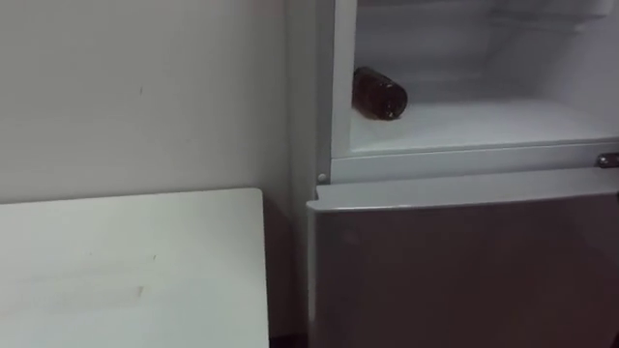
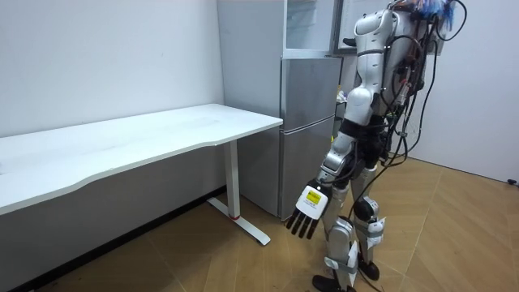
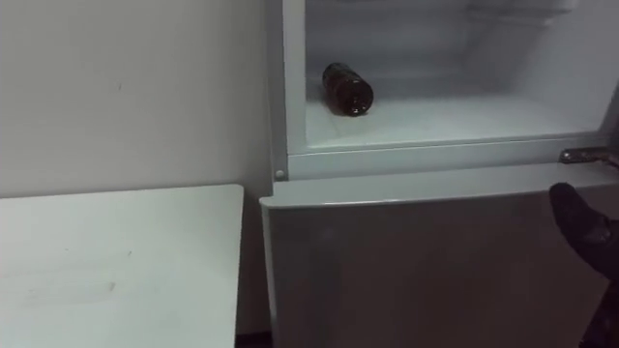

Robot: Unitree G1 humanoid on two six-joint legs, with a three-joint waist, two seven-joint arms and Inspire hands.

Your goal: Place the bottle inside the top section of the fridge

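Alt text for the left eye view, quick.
A dark bottle lies on its side in the open upper fridge compartment, near its left wall. Below is the closed lower door; a white table stands at lower left.

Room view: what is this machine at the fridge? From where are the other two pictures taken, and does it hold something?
It is a humanoid robot standing before a fridge. The other two pictures come from two cameras in its head. They show a dark bottle lying on its side in the open upper part, and a white table at the left. The left hand hangs open, holding nothing. The dark shape at the right eye view's edge is probably the right hand; more I cannot tell.
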